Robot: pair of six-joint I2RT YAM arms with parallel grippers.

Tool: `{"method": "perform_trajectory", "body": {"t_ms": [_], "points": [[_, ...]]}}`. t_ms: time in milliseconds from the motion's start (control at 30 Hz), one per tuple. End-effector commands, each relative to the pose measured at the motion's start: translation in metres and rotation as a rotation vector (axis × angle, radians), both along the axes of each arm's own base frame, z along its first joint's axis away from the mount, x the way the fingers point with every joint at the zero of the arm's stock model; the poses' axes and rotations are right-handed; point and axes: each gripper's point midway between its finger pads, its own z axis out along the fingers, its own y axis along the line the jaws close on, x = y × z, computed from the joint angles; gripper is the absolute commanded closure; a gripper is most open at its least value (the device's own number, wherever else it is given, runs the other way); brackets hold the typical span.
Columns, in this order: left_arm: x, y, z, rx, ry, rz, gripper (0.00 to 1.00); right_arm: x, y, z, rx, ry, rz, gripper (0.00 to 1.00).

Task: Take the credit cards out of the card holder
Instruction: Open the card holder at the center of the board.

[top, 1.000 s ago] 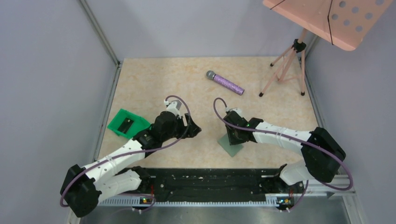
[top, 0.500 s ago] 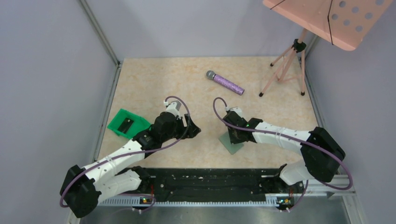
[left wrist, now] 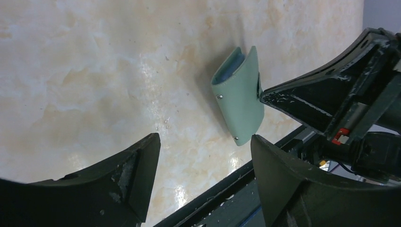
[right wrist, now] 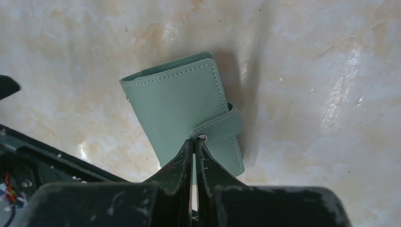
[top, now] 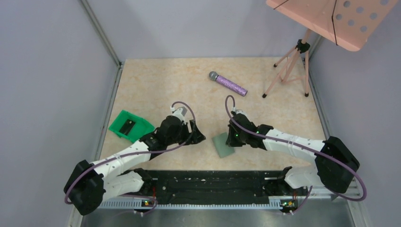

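The right jaws are pinched shut on the card holder (right wrist: pixel 182 106) beside its snap strap (right wrist: pixel 221 126); we see that arm stretched low toward the left. The left jaws gape wide, facing it. The holder, folded, sage-green and stitched like leather, is held near-centre above the marbled table (top: pixel 156 80).

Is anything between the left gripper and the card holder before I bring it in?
Nothing visible. Only bare table lies between the left gripper, its jaws open, and the card holder. The right gripper is shut on the holder's opposite edge, clear of that path.
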Motion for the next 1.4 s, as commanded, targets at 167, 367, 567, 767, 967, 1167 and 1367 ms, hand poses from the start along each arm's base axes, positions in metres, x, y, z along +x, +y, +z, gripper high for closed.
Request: {"method": "perform_trajectory", "body": {"t_ms": [167,367,567,767,967,1167,1367], "points": [[-0.004,-0.029,-0.003,-0.117,0.017,-0.074,0.22,-0.005,0.039,0.050,0.323,-0.034,-0.013,1.00],[-0.004,-0.040,-0.012,-0.131,0.038,-0.100,0.22,-0.007,0.047,0.065,0.398,-0.038,-0.007,1.00],[-0.001,-0.052,-0.009,-0.162,0.034,-0.138,0.23,-0.011,0.054,0.073,0.456,-0.020,0.003,1.00],[-0.004,-0.062,-0.012,-0.198,0.072,-0.171,0.33,-0.013,0.056,0.072,0.482,-0.008,0.001,1.00],[-0.006,-0.065,-0.007,-0.229,0.075,-0.177,0.63,-0.015,0.052,0.063,0.467,0.000,-0.005,1.00],[-0.008,-0.067,-0.003,-0.251,0.078,-0.186,0.98,-0.017,0.050,0.060,0.466,-0.001,-0.007,1.00],[-0.009,-0.065,-0.005,-0.244,0.080,-0.181,1.00,-0.014,0.040,0.053,0.406,-0.020,-0.023,1.00]]}}
